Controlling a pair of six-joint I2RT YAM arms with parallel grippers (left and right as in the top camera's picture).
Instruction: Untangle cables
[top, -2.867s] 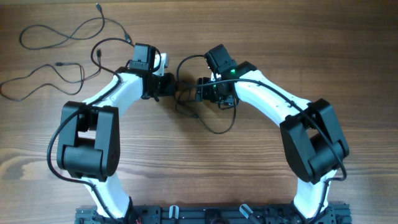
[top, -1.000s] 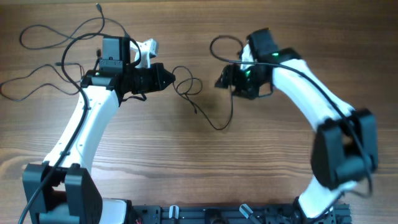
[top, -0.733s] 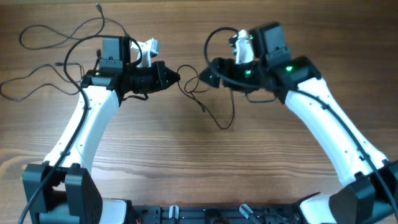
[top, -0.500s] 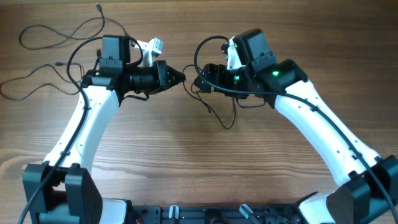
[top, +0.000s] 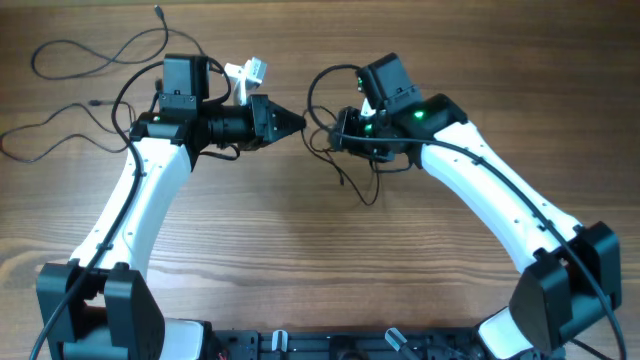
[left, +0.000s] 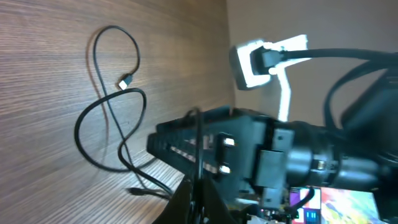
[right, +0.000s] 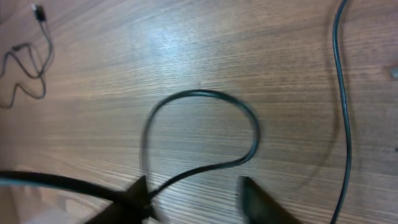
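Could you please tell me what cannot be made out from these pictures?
Left wrist: the frame's bottom edge cuts off the left gripper, hiding where it pinches the cable.
Right wrist: the right gripper's fingers are blurred; contact with the cable loop unclear.
Overhead: the right arm covers the cables' crossings.

You get bright, even overhead light, soft shadows on the desk (top: 300, 260). Right wrist view: motion blur smears the right pincer (right: 196, 193); pale glare upper centre.

Wood-grain tbl (top: 320, 275), mid-brown, even light w/ soft glare
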